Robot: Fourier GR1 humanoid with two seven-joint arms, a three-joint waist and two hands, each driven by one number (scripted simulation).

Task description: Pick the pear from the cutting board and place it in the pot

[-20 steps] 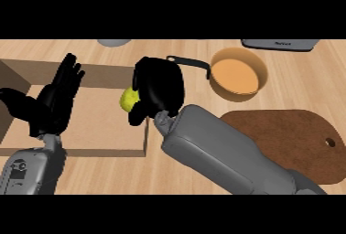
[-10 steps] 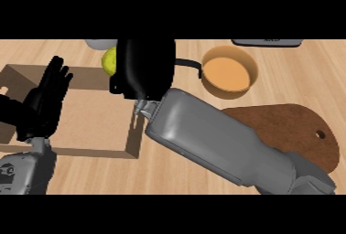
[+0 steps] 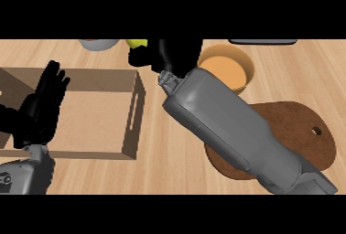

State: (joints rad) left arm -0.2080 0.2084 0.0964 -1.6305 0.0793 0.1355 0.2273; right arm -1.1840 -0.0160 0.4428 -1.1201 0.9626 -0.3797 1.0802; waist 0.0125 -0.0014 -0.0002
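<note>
The yellow-green pear (image 3: 137,43) peeks out at the top of the head view, with my right hand (image 3: 173,55) curled round it and hiding most of it. Hand and pear sit just left of the orange pot (image 3: 228,69), whose left rim the hand overlaps. The grey right forearm (image 3: 229,128) runs diagonally across the middle and covers part of the round brown cutting board (image 3: 300,132) at the right. My left hand (image 3: 42,109) rests open at the left, fingers up, over the wooden tray.
A shallow wooden tray (image 3: 134,114) fills the left half of the counter. A grey round object (image 3: 99,44) lies at the top edge left of the pear. A dark flat object (image 3: 263,41) shows at the top right.
My right hand has carried the pear farther away and to the right, from above the tray's far corner to just beside the pot. The left hand has stayed put.
</note>
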